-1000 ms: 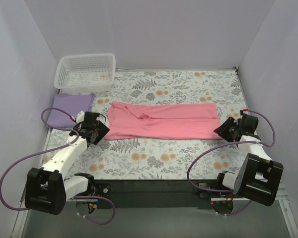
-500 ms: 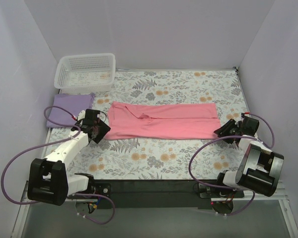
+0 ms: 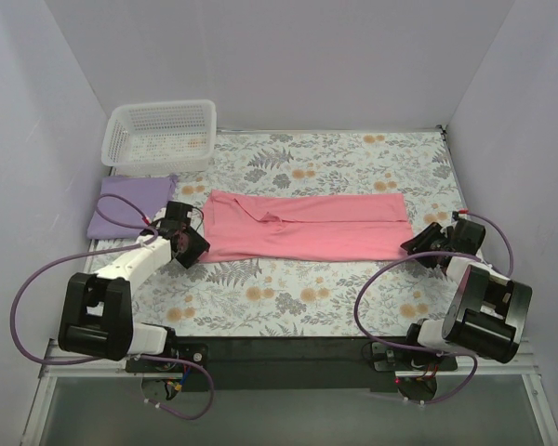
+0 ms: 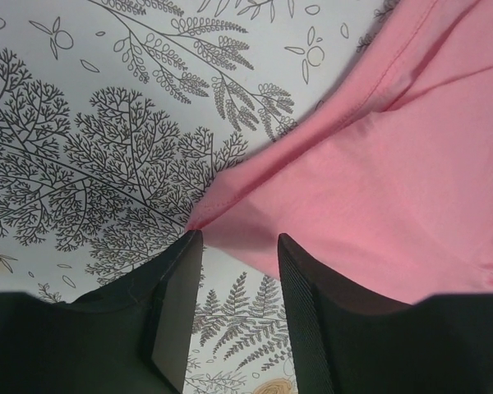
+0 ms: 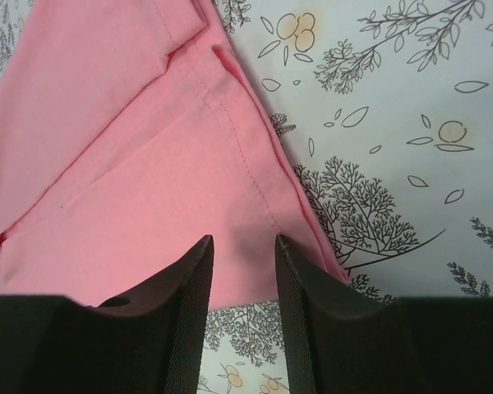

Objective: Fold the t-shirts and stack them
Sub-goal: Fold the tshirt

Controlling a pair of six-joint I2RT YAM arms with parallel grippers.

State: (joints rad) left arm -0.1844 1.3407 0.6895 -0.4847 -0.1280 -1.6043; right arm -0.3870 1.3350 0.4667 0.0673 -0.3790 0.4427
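Note:
The salmon-pink t-shirt [image 3: 302,228] lies folded into a long band across the middle of the floral tablecloth [image 3: 335,293]. The lavender t-shirt [image 3: 130,198] sits folded at the left, below the basket. My left gripper [image 3: 192,247] is low at the pink shirt's near-left corner. In the left wrist view the left gripper [image 4: 238,245] is open, and the corner of the pink shirt [image 4: 378,164] reaches just between the fingertips. My right gripper [image 3: 418,246] is at the near-right corner. In the right wrist view the right gripper [image 5: 244,246] is open, straddling the hem of the pink shirt [image 5: 123,164].
A white lattice basket [image 3: 158,135] stands at the back left corner. Pale walls close in the table on the left, back and right. Both arms' purple cables loop out over the near corners of the table.
My left gripper has lowered at the pink shirt's near-left corner, its jaws narrowing. The right arm's elbow has dropped, its gripper staying at the near-right corner.

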